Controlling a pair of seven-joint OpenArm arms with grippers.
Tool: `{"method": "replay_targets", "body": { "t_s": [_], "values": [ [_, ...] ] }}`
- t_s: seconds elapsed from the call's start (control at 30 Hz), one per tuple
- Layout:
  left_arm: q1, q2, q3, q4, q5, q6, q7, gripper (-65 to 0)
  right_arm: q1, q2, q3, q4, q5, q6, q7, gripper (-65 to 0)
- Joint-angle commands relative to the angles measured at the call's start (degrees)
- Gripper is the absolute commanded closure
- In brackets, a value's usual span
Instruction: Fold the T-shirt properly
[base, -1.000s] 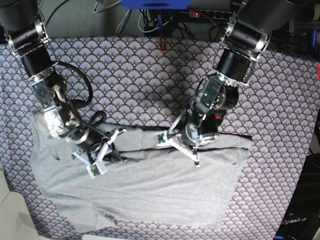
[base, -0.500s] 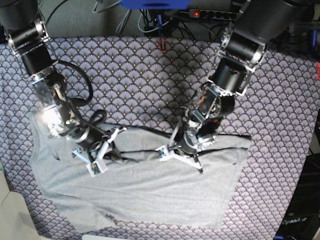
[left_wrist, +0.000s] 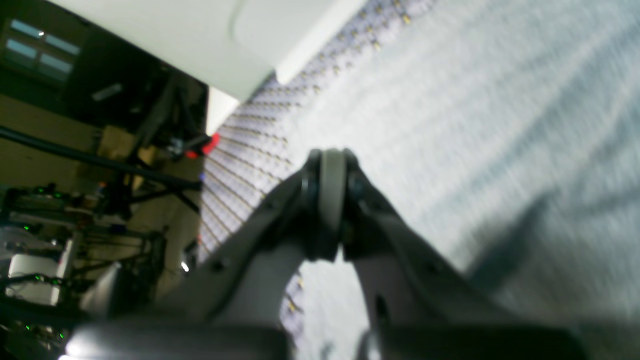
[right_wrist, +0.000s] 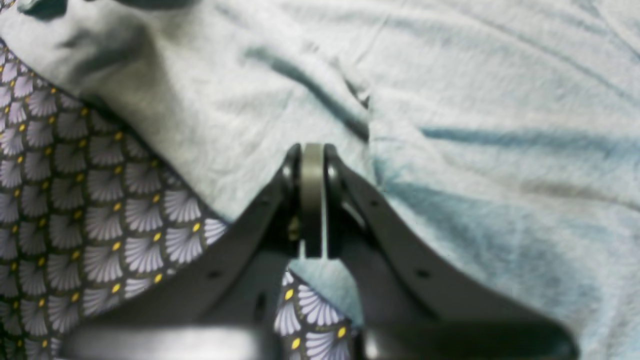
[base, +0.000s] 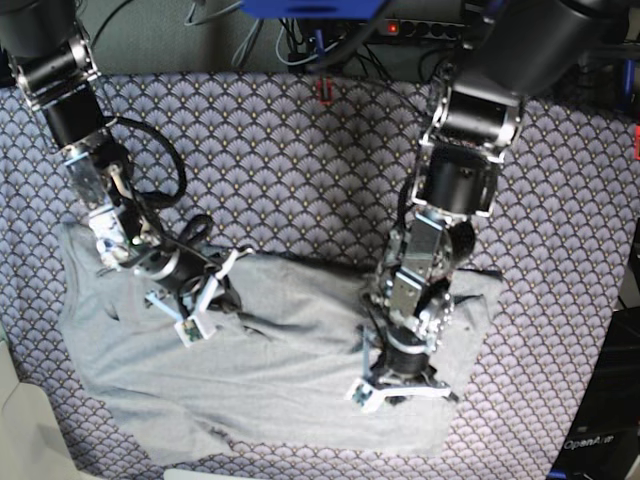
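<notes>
1. Grey knit fabric is what fills most of the scene: the T-shirt (base: 290, 360) is spread over the purple fan-patterned tablecloth (base: 270, 160) on the table, occupying the lower half of the base view from about 8 o'clock round to 4 o'clock.
2. The left end effector (base: 400, 385) is seen low over the shirt near 5 o'clock, with its jaws brought fully together. In the left wrist view (left_wrist: 330, 200) no cloth can be made out between the tips, though that picture is blurred, so a thin pinch cannot be ruled out.
3. The right end effector (base: 195, 310) is placed at the shirt's upper edge near 9 o'clock, jaws likewise closed. In the right wrist view (right_wrist: 312, 200) the tips are seen at the hem, where fabric and tablecloth meet, and no fold of cloth appears to be caught there.
4. The shirt is judged light, soft and limp; it will drape, wrinkle and slide over the tablecloth rather than keep any shape. Creases are already visible across the body.
5. A hold is best taken at a hem edge or shoulder seam, pinching only the layers meant to travel, with both sides lifted evenly so the fold line stays straight.
6. No container is seen on the table, so nothing is held in one.
</notes>
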Motion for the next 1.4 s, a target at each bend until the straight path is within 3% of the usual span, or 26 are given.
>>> {"method": "replay_targets", "body": {
  "t_s": [0.0, 0.2, 0.4, 1.1, 1.3, 1.37],
  "values": [
    [-1.28, -0.52, -0.05, 2.40, 1.33, -0.86, -0.95, 0.0, 1.37, 0.54, 0.47, 0.96, 0.31, 0.04, 1.46, 0.0],
    [6.81, -3.25, -0.13, 15.77, 3.00, -20.90, 4.06, 0.0, 1.45, 0.54, 0.47, 0.96, 0.31, 0.12, 1.55, 0.0],
    [9.27, -5.09, 0.13, 19.37, 6.52, -27.49, 8.55, 0.0, 1.54, 0.54, 0.47, 0.96, 0.31, 0.12, 1.72, 0.0],
    [6.81, -8.43, -0.31, 8.29, 6.69, -28.02, 8.64, 0.0, 1.37, 0.54, 0.47, 0.96, 0.31, 0.12, 1.46, 0.0],
    [1.62, -8.26, -5.23, 1.52, 6.61, -27.84, 8.28, 0.0, 1.28, 0.54, 0.47, 0.96, 0.31, 0.12, 1.46, 0.0],
    [-0.22, -8.08, -6.46, -1.99, 6.61, -24.94, 6.26, 0.0, 1.01, 0.54, 0.47, 0.96, 0.31, 0.12, 1.37, 0.0]
  ]
}}
